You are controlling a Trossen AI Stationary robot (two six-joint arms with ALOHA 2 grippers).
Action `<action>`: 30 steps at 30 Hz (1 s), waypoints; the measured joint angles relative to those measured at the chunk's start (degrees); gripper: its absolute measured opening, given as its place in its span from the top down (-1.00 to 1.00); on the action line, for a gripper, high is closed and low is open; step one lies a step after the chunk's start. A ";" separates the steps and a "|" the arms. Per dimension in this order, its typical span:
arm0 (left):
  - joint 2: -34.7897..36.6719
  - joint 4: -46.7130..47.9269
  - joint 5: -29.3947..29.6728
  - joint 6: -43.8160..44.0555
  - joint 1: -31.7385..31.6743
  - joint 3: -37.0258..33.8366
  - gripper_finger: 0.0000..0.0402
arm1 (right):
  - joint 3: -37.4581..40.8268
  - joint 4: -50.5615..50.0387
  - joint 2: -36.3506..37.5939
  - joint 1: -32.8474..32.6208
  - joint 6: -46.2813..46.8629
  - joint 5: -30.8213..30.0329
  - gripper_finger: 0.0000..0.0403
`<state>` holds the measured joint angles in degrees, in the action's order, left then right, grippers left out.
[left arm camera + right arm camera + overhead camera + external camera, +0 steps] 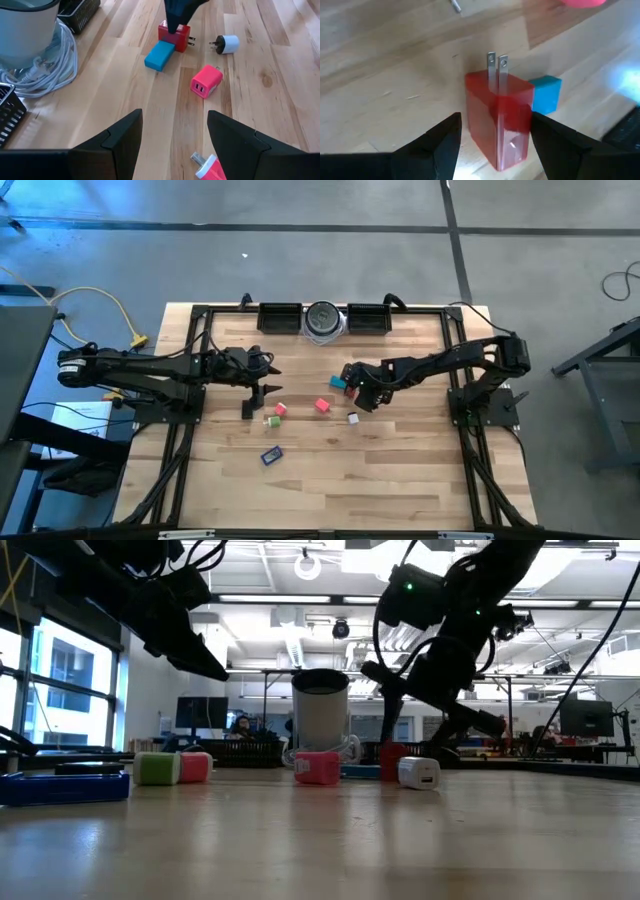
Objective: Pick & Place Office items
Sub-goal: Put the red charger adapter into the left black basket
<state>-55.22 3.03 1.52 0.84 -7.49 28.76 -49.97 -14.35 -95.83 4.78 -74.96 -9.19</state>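
My right gripper (pixel 355 392) is open and low over the table's middle. Its fingers stand on either side of a red block (pixel 500 120) with two metal prongs. The block lies on the table beside a teal block (pixel 546 93). My left gripper (pixel 268 387) is open and empty, raised above the table left of centre. A pink block (pixel 322 405), a white bit (pixel 353 418), a green cube (pixel 270 421), a pink-red block (pixel 281 409) and a blue flat piece (pixel 271 454) lie flat on the wood. My right gripper comes at the red block from above, slanting, one finger (pixel 442 145) at each of its broad sides (pixel 479 125). The block lies on the table with its prongs pointing away from the gripper. I cannot tell whether the fingers touch it.
A tall white pot (pixel 322 320) with a white cable stands at the far edge between two long black trays (pixel 280 317) (pixel 367 317). A black frame (pixel 200 360) borders the wooden table. The near half of the table holds only the blue piece.
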 joint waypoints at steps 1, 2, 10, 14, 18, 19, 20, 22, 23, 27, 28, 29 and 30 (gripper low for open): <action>-0.01 0.00 0.01 0.00 0.00 0.00 -0.08 | -0.01 0.22 -0.63 0.00 -0.04 -0.09 -0.09; 0.00 0.05 0.00 0.00 0.00 0.00 -0.08 | -0.01 0.44 -1.09 0.00 -0.04 -0.13 -0.09; -0.02 0.97 0.01 0.00 0.00 0.00 -0.08 | 0.01 3.62 -2.59 0.00 3.68 -3.09 0.22; -0.02 1.23 0.00 0.00 0.00 0.00 -0.08 | 0.01 3.49 -2.59 -0.02 6.62 -4.75 0.49; 0.00 1.28 0.01 0.06 0.03 0.00 -0.08 | 0.01 3.41 -2.59 -0.39 9.57 -5.85 0.49; 0.00 1.32 0.01 0.24 0.04 0.00 -0.08 | 0.01 3.42 -2.59 -0.52 10.99 -6.16 0.49; -0.01 1.38 0.00 0.49 0.04 0.00 -0.08 | 0.01 3.37 -2.59 -0.65 12.92 -6.81 0.49; -0.02 1.47 0.02 0.52 0.04 0.00 -0.08 | -0.26 2.98 -2.59 -0.70 17.36 -8.92 0.49; -0.02 1.58 0.00 0.55 0.04 0.00 -0.08 | -0.61 2.94 -2.59 -0.72 19.63 -9.93 0.49; -0.01 1.81 0.02 0.68 0.04 0.00 -0.08 | -1.19 3.47 -0.41 -0.82 25.98 -10.82 0.49; 0.00 1.79 0.02 0.68 0.04 0.00 -0.08 | -1.20 4.00 0.53 -0.95 27.07 -10.68 0.49; -0.01 1.80 0.02 0.68 0.04 0.00 -0.08 | -1.21 4.37 1.44 -1.00 28.13 -10.43 0.49; 0.00 1.80 0.02 0.68 0.04 0.00 -0.08 | -1.21 4.59 2.38 -1.05 29.19 -10.38 0.49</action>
<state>-55.22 4.83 1.54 1.52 -7.44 28.75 -51.17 -9.76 -93.45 3.73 -45.76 -19.57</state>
